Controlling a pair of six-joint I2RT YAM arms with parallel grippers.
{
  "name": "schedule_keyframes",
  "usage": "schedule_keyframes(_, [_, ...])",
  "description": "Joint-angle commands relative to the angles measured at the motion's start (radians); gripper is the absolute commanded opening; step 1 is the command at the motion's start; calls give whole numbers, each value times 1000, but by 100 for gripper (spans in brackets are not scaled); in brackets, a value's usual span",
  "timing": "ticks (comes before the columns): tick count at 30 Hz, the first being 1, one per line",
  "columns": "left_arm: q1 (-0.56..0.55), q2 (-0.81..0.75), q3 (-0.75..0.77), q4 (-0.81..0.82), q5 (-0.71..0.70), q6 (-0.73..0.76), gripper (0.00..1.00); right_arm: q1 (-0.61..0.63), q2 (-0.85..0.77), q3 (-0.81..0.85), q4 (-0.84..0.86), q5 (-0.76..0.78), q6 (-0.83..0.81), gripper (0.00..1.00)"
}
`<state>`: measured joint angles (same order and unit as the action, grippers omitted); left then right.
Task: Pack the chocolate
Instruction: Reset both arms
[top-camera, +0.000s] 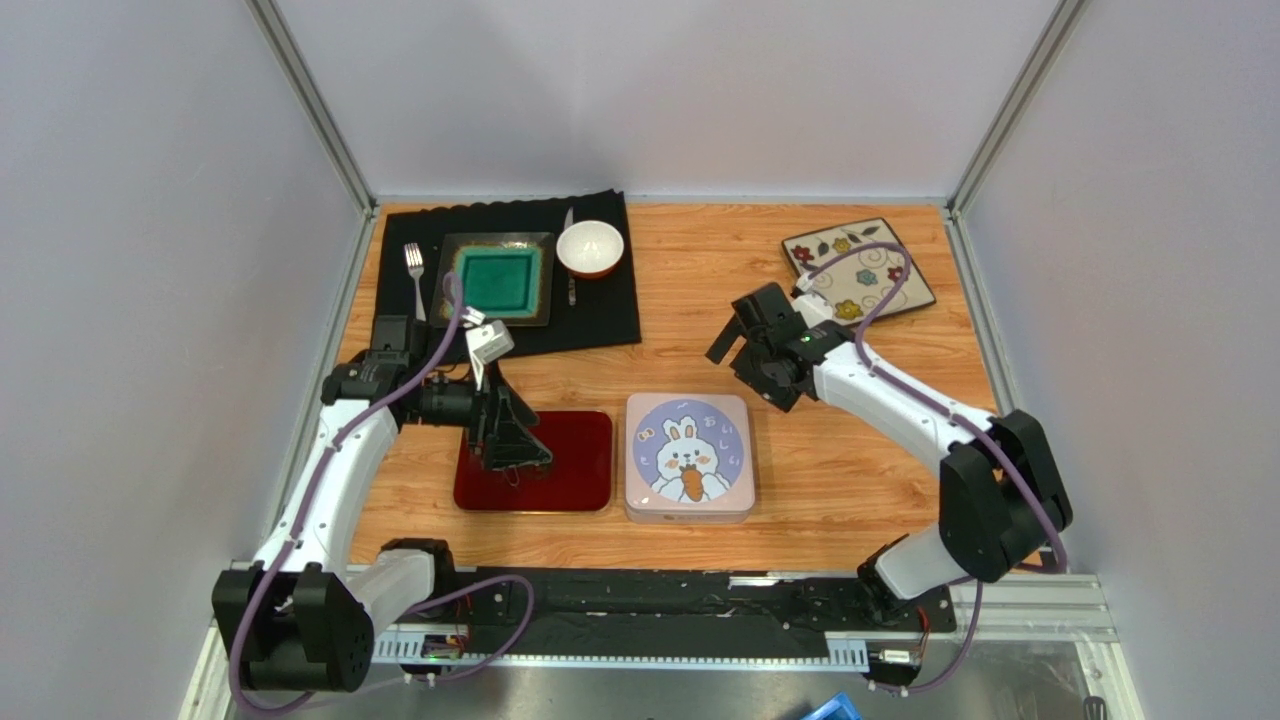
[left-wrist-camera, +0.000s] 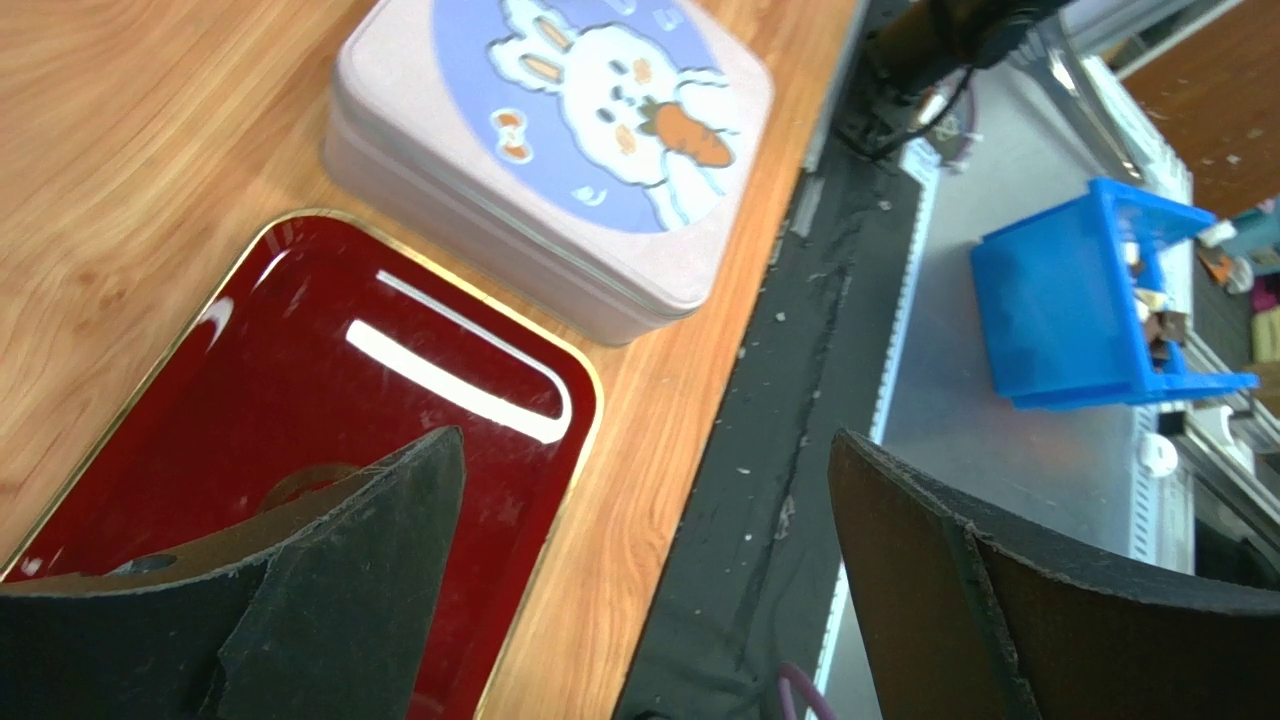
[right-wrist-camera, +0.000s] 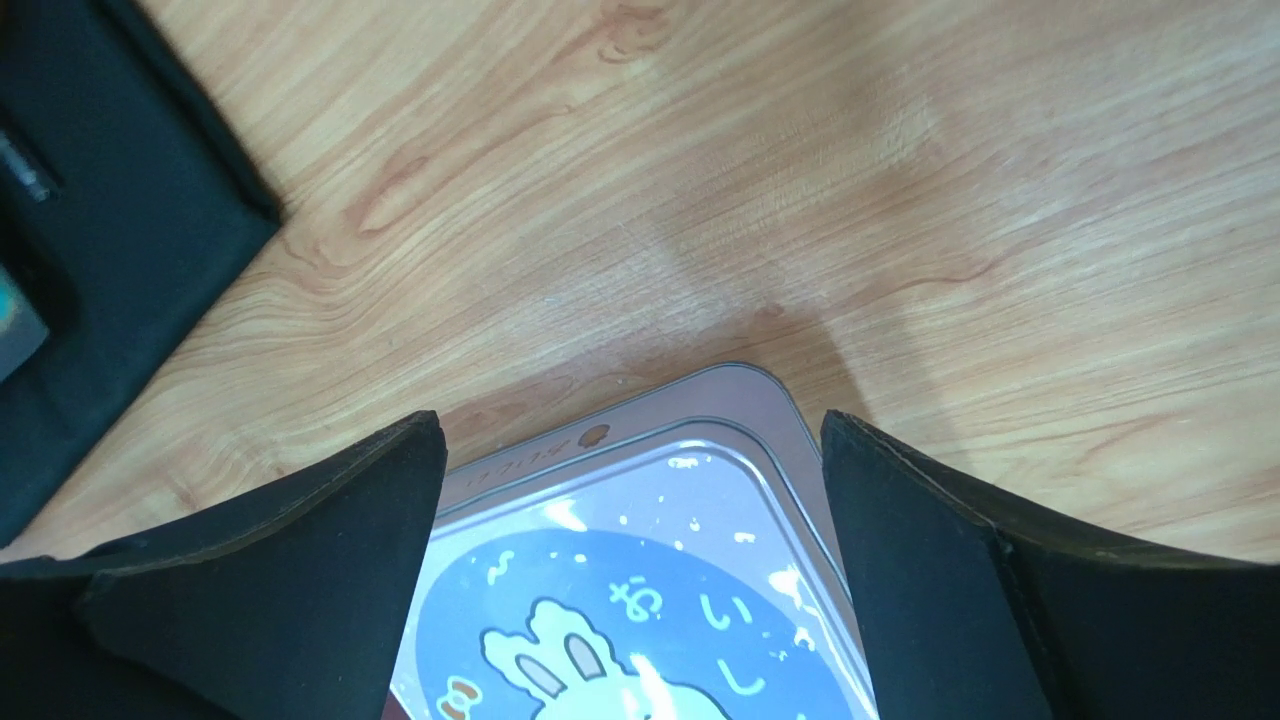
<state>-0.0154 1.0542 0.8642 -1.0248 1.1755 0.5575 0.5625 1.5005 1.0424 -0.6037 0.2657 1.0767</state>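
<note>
No chocolate pieces show in any view. The pink square tin (top-camera: 690, 456) with a rabbit on its blue lid is closed at the table's front middle; it also shows in the left wrist view (left-wrist-camera: 556, 135) and the right wrist view (right-wrist-camera: 646, 570). A glossy dark red tray (top-camera: 579, 435) lies just left of it, bare in the left wrist view (left-wrist-camera: 301, 405). My left gripper (top-camera: 516, 458) hangs open and empty over the tray. My right gripper (top-camera: 747, 360) is open and empty, above the tin's far edge (right-wrist-camera: 631, 428).
A black mat (top-camera: 601, 308) at the back left carries a green square plate (top-camera: 498, 278), a white bowl (top-camera: 589, 248) and a fork (top-camera: 415, 270). A patterned square plate (top-camera: 857, 273) lies at the back right. A blue bin (left-wrist-camera: 1074, 300) sits beyond the table's near edge.
</note>
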Motion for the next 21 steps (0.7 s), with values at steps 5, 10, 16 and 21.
schedule_keyframes(5, [0,-40,-34,170,-220,-185,99,46,-161,61,-76,95,-219,100])
schedule_keyframes(10, [0,-45,-40,163,-295,-208,99,91,-256,35,-64,112,-356,100])
schedule_keyframes(16, [2,-66,-42,187,-318,-244,99,105,-347,16,-18,8,-441,100])
schedule_keyframes(21, [2,-97,-48,203,-359,-251,99,137,-365,39,-36,16,-474,100])
